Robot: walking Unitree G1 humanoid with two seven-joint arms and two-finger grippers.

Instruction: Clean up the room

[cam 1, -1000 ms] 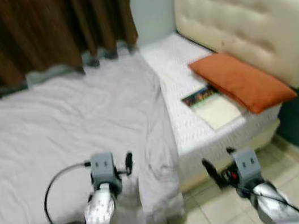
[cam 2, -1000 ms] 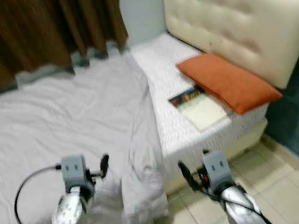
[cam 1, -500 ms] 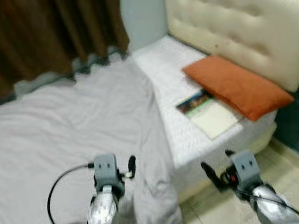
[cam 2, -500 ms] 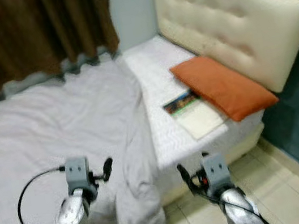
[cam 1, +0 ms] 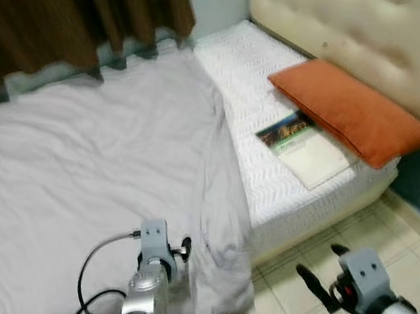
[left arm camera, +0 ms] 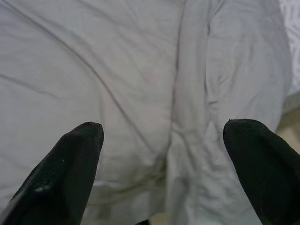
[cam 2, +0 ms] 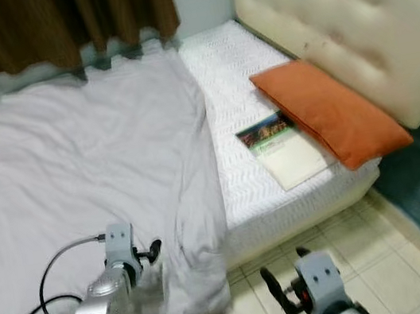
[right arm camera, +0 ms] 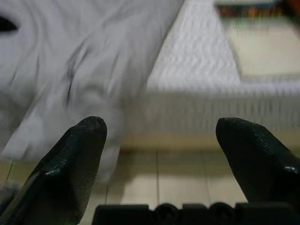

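Fingers of the left gripper (left arm camera: 161,140) stand wide apart with nothing between them, held low over the rumpled grey sheet (cam 1: 75,171) near the fold that hangs off the side of the bed (cam 1: 249,78). Right gripper (right arm camera: 159,136) is likewise spread and empty, poised above the tiled floor (cam 1: 296,287) and facing the white mattress edge. Further out, a book (cam 1: 305,147) lies flat on the bare mattress just beside an orange pillow (cam 1: 351,109), which rests against the cream padded headboard (cam 1: 355,12), with brown curtains (cam 1: 51,26) beyond the bed.
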